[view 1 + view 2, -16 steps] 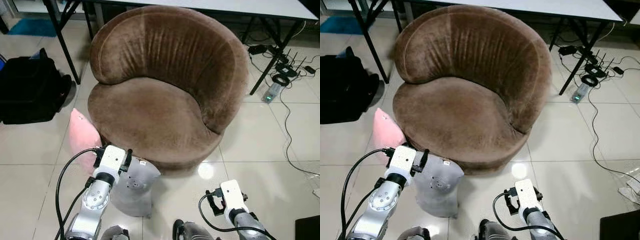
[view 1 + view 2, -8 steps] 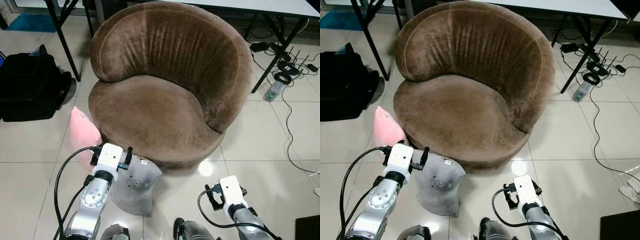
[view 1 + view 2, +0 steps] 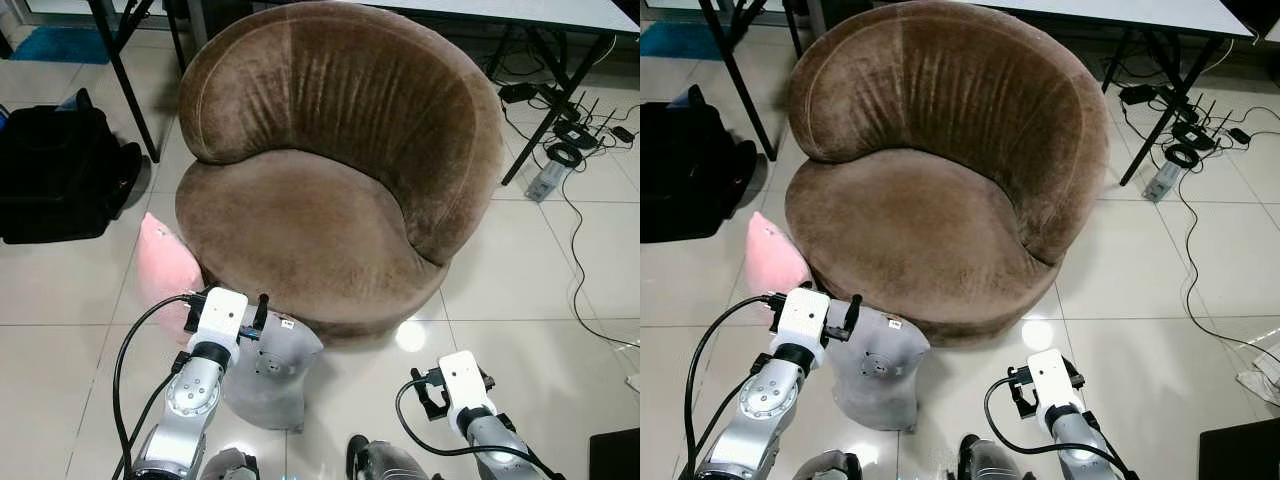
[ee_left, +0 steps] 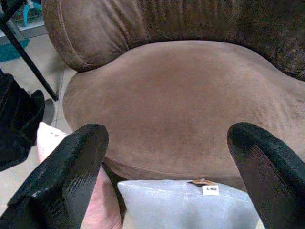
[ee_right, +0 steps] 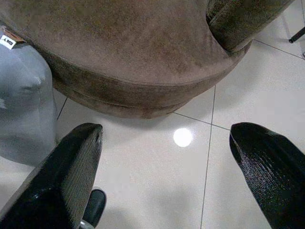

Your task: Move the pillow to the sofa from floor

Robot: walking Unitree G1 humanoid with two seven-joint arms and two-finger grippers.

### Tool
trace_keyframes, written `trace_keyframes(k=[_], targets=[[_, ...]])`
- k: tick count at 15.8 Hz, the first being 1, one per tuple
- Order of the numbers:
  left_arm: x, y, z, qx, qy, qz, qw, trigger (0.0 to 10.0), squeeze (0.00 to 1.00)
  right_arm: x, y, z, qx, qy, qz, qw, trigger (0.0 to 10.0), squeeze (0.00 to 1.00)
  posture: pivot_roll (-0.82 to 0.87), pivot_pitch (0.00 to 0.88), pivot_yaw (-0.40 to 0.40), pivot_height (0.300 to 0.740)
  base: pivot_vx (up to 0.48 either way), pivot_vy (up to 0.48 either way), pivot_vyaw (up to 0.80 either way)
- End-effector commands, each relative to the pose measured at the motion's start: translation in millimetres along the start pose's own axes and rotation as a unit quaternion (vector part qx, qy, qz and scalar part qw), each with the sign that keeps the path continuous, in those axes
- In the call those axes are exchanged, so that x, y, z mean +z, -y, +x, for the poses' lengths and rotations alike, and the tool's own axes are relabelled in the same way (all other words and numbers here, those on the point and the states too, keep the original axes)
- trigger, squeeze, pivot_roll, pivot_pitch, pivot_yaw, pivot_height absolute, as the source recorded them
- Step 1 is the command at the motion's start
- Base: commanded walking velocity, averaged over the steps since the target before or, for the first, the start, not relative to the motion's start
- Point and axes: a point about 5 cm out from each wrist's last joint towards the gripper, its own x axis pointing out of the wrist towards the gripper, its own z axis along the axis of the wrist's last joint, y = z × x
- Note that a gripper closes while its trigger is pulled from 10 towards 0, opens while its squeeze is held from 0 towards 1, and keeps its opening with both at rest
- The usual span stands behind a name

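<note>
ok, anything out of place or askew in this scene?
Yes: two cushions are on the tiled floor rather than on the round brown velvet sofa. The grey pillow leans against its front base, and the pink pillow is wedged at its left side. Power strips and cables sprawl loose at right.

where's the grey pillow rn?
The grey pillow stands on the floor against the brown sofa's front edge, right of the pink pillow, just beyond the open left claw.

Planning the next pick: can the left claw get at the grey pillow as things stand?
Probably yes. The left claw is open and hangs just above the grey pillow, which leans on the brown sofa; nothing lies between them. The pink pillow sits beside it, out of the way.
</note>
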Motion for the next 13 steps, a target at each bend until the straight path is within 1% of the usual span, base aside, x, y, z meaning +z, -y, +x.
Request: trace_keyframes(k=[1, 4, 7, 9, 10, 11, 12, 13], targets=[[-3.3, -0.9, -1.6, 0.008, -0.009, -0.012, 1.000, 10.0, 1.00, -4.3, 2.0, -2.6, -0.001, -0.008, -0.006, 1.000, 10.0, 0.00, 0.08, 0.170, -0.082, 0.740, 0.000, 0.000, 0.00], [-3.5, -6.1, -1.8, 0.012, -0.013, -0.017, 1.000, 10.0, 1.00, -5.6, 1.4, -3.2, -0.001, -0.010, -0.007, 1.000, 10.0, 0.00, 0.08, 0.166, -0.082, 0.740, 0.000, 0.000, 0.00], [-2.0, -12.5, 3.7, 0.025, -0.015, -0.027, 0.999, 10.0, 1.00, -5.7, 0.7, -3.1, -0.001, -0.012, -0.009, 1.000, 10.0, 0.00, 0.08, 0.159, -0.085, 0.740, 0.000, 0.000, 0.00], [-2.7, -14.7, 4.6, 0.021, -0.019, -0.022, 0.999, 10.0, 1.00, -5.8, 0.8, -3.2, -0.002, -0.011, -0.011, 1.000, 10.0, 0.00, 0.08, 0.155, -0.086, 0.740, 0.000, 0.000, 0.00], [-8.3, -24.7, 7.7, 0.016, -0.046, -0.025, 0.998, 10.0, 1.00, -6.1, 1.0, -3.3, -0.004, -0.012, -0.010, 1.000, 10.0, 0.00, 0.08, 0.154, -0.086, 0.740, 0.000, 0.000, 0.00], [-11.5, -32.2, 9.0, 0.010, -0.062, -0.021, 0.998, 10.0, 1.00, -6.7, 0.6, -3.8, -0.004, -0.012, -0.011, 1.000, 10.0, 0.00, 0.09, 0.157, -0.083, 0.740, 0.000, 0.000, 0.00], [-13.0, -43.2, 11.5, 0.002, -0.076, -0.007, 0.997, 10.0, 0.00, -7.1, 0.2, -4.0, -0.004, -0.013, -0.011, 1.000, 10.0, 0.00, 0.09, 0.157, -0.083, 0.740, 0.000, 0.000, 0.00], [-10.4, -60.1, 13.9, 0.014, -0.078, 0.005, 0.997, 10.0, 0.00, -7.5, -0.4, -4.4, -0.003, -0.013, -0.010, 1.000, 10.0, 0.00, 0.10, 0.163, -0.080, 0.740, 0.000, 0.000, 0.00]])
